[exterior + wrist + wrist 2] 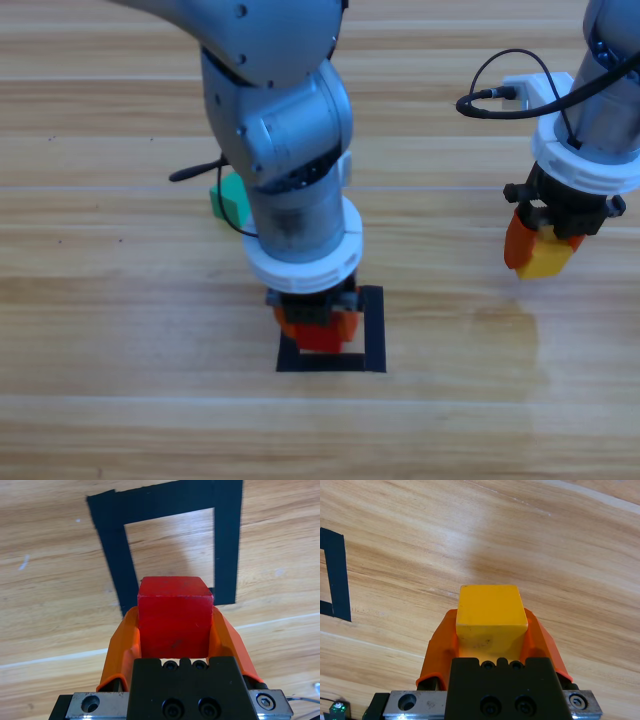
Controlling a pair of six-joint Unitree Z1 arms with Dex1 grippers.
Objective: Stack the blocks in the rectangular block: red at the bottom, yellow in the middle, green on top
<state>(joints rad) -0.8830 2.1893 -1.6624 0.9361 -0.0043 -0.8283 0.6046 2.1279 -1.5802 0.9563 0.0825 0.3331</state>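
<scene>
Gripping the red cube between clenched jaws, the left gripper hangs over the rectangular block, probably to seat the base first. Right of that outline, the right gripper clasps the yellow cube, waiting. Behind the outline lies the green cube on the tabletop. No writing shows.

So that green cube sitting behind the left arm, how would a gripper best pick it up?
Probably from straight above, closing on two opposite flat sides. The green cube rests on the table, half hidden by the left arm, so its free left side looks easiest to approach. Both grippers are busy: the left gripper holds the red cube, the right gripper the yellow cube.
</scene>
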